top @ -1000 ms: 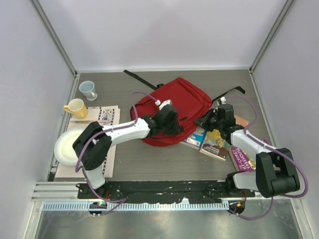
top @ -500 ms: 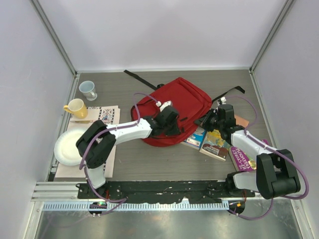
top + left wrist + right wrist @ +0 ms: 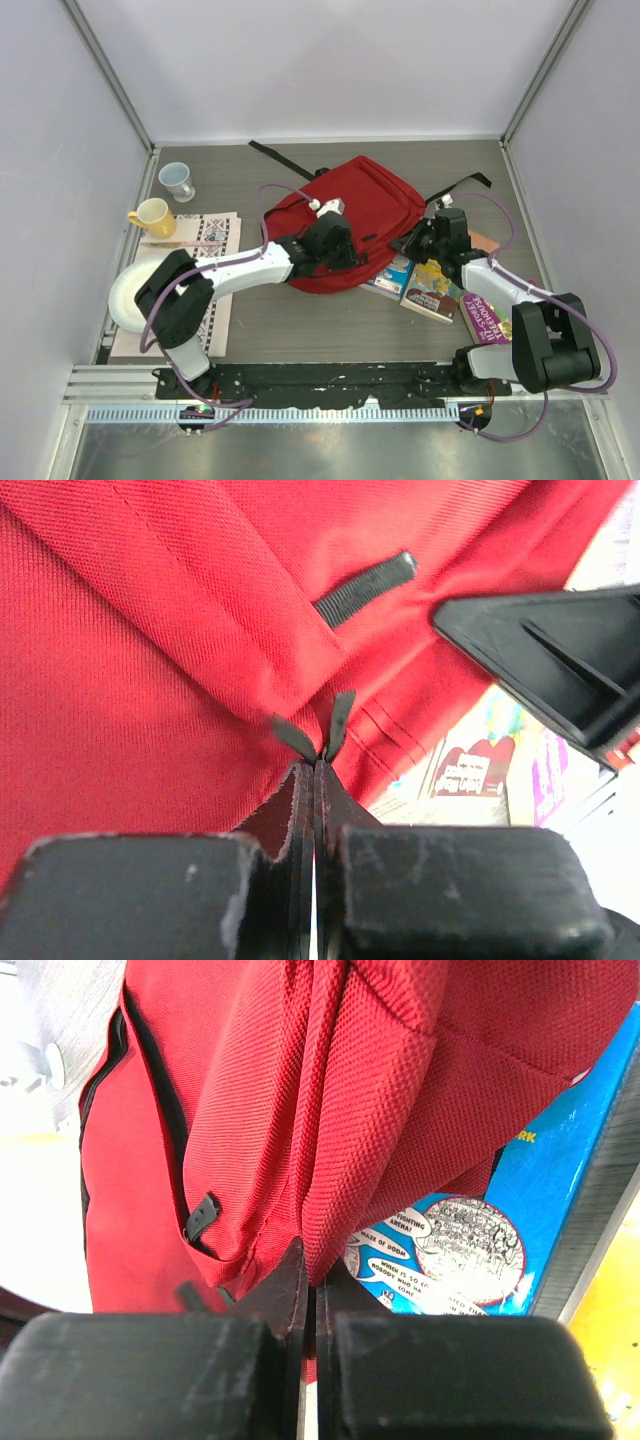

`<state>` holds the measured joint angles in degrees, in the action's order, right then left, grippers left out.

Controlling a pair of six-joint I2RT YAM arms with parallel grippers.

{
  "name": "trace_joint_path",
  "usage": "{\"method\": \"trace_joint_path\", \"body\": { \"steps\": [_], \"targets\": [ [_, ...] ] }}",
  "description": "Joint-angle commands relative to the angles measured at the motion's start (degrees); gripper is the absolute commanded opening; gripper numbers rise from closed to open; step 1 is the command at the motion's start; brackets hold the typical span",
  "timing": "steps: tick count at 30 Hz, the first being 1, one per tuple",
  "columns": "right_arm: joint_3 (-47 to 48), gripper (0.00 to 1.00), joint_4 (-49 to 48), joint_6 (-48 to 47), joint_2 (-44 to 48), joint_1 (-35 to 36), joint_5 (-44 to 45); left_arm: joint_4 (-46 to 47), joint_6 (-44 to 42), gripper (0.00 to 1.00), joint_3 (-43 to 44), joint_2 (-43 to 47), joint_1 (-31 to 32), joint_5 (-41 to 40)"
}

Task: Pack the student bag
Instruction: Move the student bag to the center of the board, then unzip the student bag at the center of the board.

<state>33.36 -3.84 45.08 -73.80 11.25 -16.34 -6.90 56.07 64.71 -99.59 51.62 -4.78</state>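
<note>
Your student bag lies flat in the middle of the table, reaching toward the far edge, with a black strap trailing along that edge. Your 2 grippers are on it. The left gripper is closed tight on a small black tab at a seam by the bag's near edge. The right gripper is closed on a fold of red cloth at the bag's right edge, just above a blue book.

Treat the bag as soft and limp. It looks light and woven, grippy rather than slick, and it will likely sag and fold wherever you are not holding it. A pinch of cloth lifts only that flap, so the tab, zipper trim and seams are the better holds. Pull gently, because a thin tab can slip from the jaws.

For room, at least 3 books crowd the table's right side, against the bag's right edge. The strip between the bag and the near edge is open. A yellow cup, a white cup and a plate sit along the left edge, well apart from the bag.
</note>
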Motion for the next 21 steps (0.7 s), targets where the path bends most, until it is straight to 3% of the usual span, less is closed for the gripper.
{"method": "trace_joint_path", "body": {
  "steps": [1,13,14,16,21],
  "targets": [
    [3.6,0.01,-2.8,1.8,-2.0,-0.9,1.6,3.3,-2.9,0.0,-2.0,6.8,-0.2,0.3],
    [3.7,0.01,-10.4,7.2,-4.7,-2.8,0.6,1.7,-4.7,0.0,-6.3,10.4,-0.3,-0.8],
    [3.6,0.01,-10.5,7.1,-4.7,-2.8,0.1,1.7,-4.6,0.07,-5.7,9.9,-0.3,-0.5],
    [3.3,0.01,-10.3,6.6,-4.1,-2.8,0.2,2.1,-3.4,0.49,-4.2,8.0,-0.3,0.1],
    [1.7,0.01,-9.1,5.3,-1.4,-2.8,0.1,8.4,-0.2,0.71,-3.4,4.9,-0.3,0.5]
  ]
}}
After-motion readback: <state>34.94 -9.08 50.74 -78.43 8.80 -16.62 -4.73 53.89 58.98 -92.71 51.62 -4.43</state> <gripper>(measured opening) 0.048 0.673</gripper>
